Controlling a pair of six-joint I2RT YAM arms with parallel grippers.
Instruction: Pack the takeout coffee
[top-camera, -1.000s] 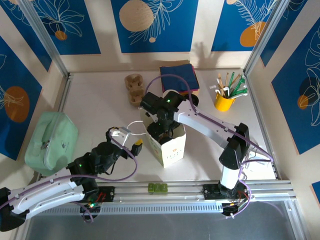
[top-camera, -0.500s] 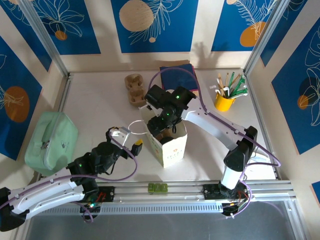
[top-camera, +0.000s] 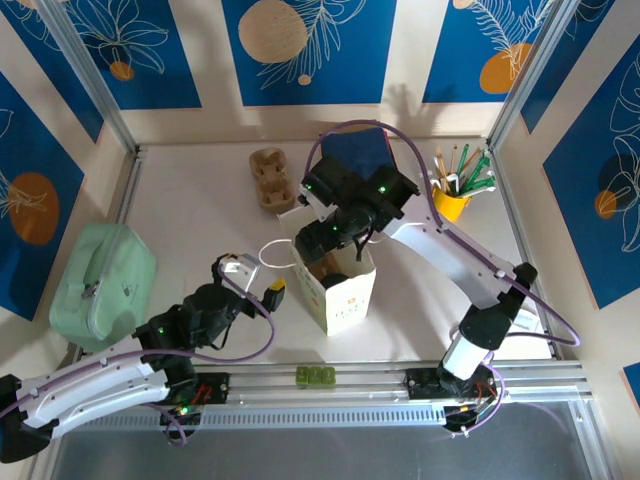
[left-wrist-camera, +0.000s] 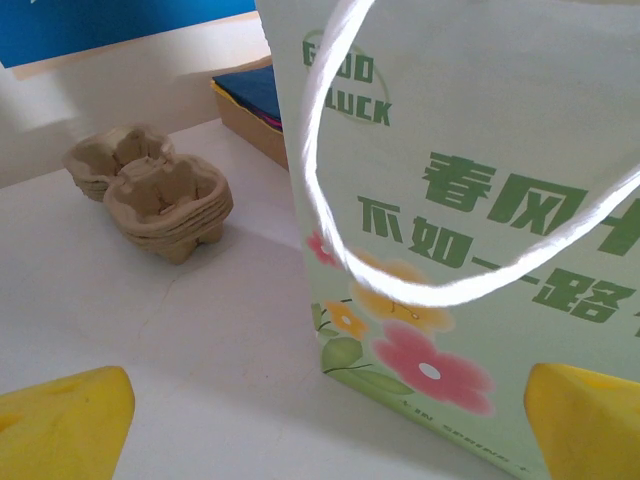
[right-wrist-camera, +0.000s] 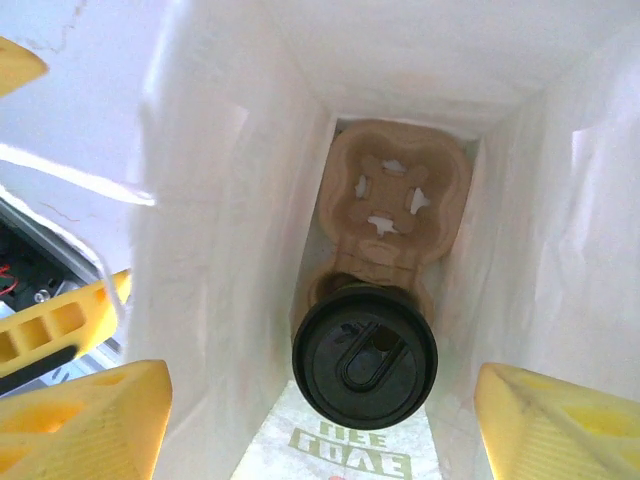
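The takeout coffee (right-wrist-camera: 365, 355), black lid on, is sitting at the bottom of the paper bag (top-camera: 342, 292). The bag is standing upright toward the near edge of the table (top-camera: 200, 220), about midway along it. The cup seems to be resting in one pocket of a pulp cup carrier (right-wrist-camera: 398, 200) lying on the bag's floor, though the lid is hiding the seat itself. The carrier is probably there to keep the cup from tipping.

The right gripper (top-camera: 322, 244) is hanging above the bag's mouth with its yellow fingers (right-wrist-camera: 85, 425) spread wide and nothing between them. The cup is therefore standing on its own, and I judge the loading step to be done.

The left gripper (top-camera: 257, 279) is hovering just beside the bag's left wall, jaws fully apart and gripping nothing. The white cord handle (left-wrist-camera: 325, 190) is looping in front of it, and I judge it is placed there to steady the bag or take that handle. A stack of spare carriers (left-wrist-camera: 150, 190) is lying near the far edge.
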